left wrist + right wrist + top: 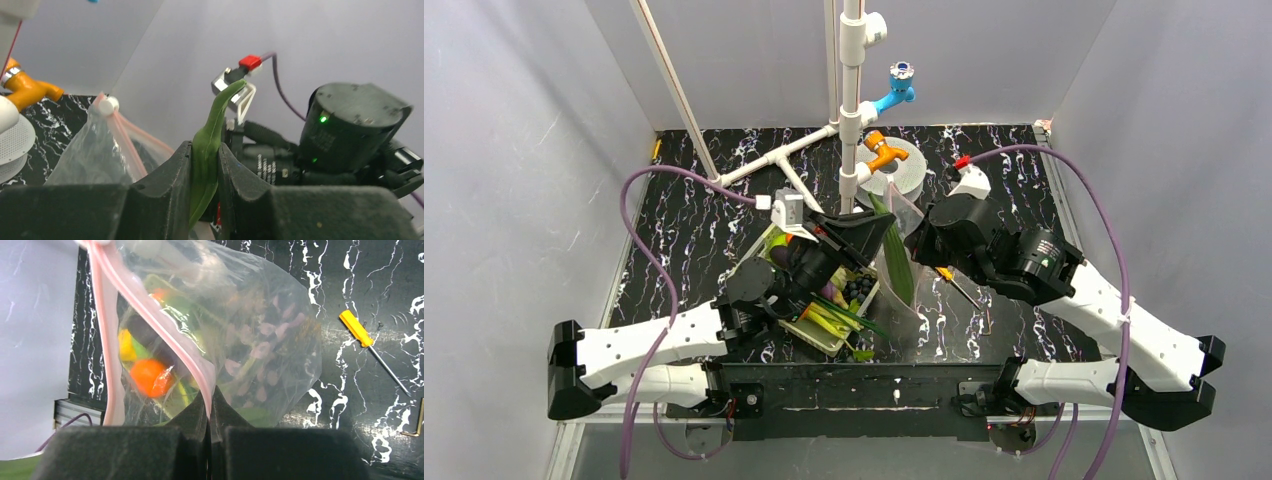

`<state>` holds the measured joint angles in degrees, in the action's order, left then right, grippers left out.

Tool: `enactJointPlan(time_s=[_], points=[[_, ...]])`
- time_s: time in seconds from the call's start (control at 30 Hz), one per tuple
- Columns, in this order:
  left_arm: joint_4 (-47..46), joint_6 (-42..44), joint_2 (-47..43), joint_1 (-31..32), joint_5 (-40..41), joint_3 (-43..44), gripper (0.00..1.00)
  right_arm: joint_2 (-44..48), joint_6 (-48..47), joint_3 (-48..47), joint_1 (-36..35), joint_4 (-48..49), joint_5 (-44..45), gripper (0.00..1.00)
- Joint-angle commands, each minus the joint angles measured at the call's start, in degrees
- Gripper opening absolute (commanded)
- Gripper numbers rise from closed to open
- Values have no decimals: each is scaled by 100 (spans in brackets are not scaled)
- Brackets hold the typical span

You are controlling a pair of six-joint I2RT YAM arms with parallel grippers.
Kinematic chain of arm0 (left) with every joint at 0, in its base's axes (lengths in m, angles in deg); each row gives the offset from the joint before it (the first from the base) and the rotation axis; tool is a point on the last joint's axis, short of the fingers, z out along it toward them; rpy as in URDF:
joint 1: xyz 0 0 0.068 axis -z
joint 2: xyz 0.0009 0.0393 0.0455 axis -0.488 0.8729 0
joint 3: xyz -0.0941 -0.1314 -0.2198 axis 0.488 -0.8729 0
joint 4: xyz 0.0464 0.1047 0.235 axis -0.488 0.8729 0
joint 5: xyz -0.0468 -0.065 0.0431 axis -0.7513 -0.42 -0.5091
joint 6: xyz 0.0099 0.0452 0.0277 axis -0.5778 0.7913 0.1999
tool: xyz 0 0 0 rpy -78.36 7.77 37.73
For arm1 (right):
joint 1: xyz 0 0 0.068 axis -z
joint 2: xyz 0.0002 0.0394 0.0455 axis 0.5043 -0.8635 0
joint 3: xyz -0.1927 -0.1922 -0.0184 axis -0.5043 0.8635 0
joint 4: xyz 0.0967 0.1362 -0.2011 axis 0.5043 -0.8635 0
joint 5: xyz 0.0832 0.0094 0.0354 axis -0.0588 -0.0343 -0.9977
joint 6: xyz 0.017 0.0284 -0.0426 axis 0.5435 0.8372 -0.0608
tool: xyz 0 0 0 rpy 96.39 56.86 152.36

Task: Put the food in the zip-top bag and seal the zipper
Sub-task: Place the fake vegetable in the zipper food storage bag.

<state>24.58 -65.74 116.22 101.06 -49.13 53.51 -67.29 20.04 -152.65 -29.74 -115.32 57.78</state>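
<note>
The left gripper (204, 148) was closed on a long green piece (216, 114), pinched between its two fingers. The piece's curved narrow end stuck out well beyond the fingertips, and its other end ran down between the fingers and out of sight. Off to one side of this hand, just beside it, stood the mouth of the clear bag (272, 315), held up off the table (686, 232).

The right gripper (209, 399) was clamped tight on the bag's pinkish zipper strip (150, 315), with no gap between its fingers. The strip ran away from the fingertips in two parted lines, so the mouth stood open. Through the plastic beyond the fingers showed an orange fruit (149, 377) and a yellow piece (126, 345); whether they lay inside the bag or behind it I could not tell. A yellow-handled screwdriver (356, 327) lay on the table, well apart from this hand.
</note>
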Motion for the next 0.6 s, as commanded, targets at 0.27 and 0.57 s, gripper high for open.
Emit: enactJointPlan(time_s=[0.27,0.57], points=[[-345,-102,-35,42,310,-628,0,124,136,-87,432,250,-585,1],[979,-404,15,45,356,-319,0,148,-137,151,483,517,-1000,1]])
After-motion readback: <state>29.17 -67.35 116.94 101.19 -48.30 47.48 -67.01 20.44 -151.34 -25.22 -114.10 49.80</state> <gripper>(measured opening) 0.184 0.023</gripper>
